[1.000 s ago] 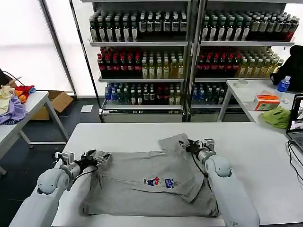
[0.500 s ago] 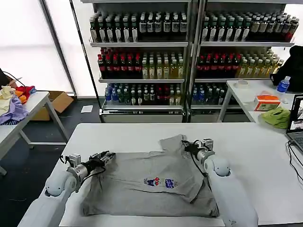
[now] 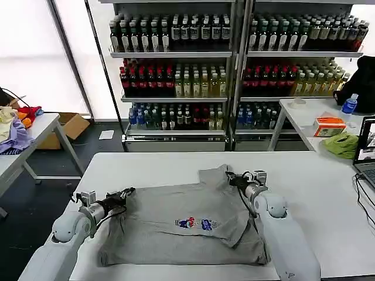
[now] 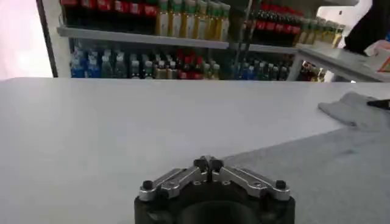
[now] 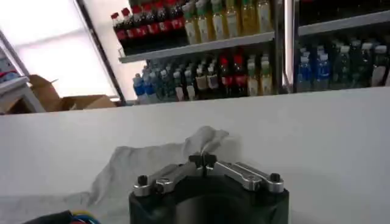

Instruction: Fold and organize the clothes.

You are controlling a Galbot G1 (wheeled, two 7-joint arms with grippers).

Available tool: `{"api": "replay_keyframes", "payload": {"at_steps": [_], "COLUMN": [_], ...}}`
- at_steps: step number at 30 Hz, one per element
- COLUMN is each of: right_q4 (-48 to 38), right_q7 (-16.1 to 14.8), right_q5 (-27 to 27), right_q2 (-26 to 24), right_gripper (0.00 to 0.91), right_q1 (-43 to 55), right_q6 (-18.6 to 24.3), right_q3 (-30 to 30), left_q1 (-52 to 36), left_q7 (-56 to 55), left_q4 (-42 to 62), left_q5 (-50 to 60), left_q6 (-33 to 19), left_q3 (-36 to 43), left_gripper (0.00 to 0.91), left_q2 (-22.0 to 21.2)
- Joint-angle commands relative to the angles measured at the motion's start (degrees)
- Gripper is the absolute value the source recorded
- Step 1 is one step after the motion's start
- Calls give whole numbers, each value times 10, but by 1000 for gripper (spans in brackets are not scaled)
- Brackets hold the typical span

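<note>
A light grey shirt (image 3: 187,225) with a small multicoloured chest print (image 3: 195,223) lies spread flat on the white table (image 3: 316,175). My left gripper (image 3: 128,191) is at the shirt's far left corner, low over the table. Its jaws (image 4: 208,163) are shut, pinching the cloth edge (image 4: 329,176). My right gripper (image 3: 229,177) is at the shirt's far right part, where a flap of cloth is bunched up. It is shut (image 5: 202,160) on that puckered grey fabric (image 5: 140,164).
Shelves of bottles (image 3: 176,70) stand behind the table. A side table at the right holds a green cloth (image 3: 343,144), an orange box (image 3: 331,125) and a laptop (image 3: 366,153). At the left are a table with a lilac and red cloth heap (image 3: 14,126) and a cardboard box (image 3: 73,124).
The left gripper moved slightly inward along the shirt's far edge, then drew back left, and the shirt lies much as before. The right gripper has barely moved.
</note>
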Motion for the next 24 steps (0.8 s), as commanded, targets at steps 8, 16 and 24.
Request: {"api": "replay_keyframes", "payload": {"at_steps": [8, 16, 24], "right_q4": [138, 270, 415], "right_q7": [21, 36, 50], "right_q5": [67, 102, 118], "right_q2": [-9, -27, -25], "right_gripper": [0, 0, 0], "right_q1": [-60, -163, -291], "right_q6": [-16, -27, -30], "right_q3": [26, 56, 111], "left_q1": [36, 91, 171], "left_q7": [-44, -63, -71], "left_q4": [-159, -248, -327], "left_q5": [-68, -76, -57], "left_q6": [2, -1, -3], "left_q3": [-37, -68, -102], "left_gripper": [10, 10, 10], "left_q2": [6, 22, 30]}}
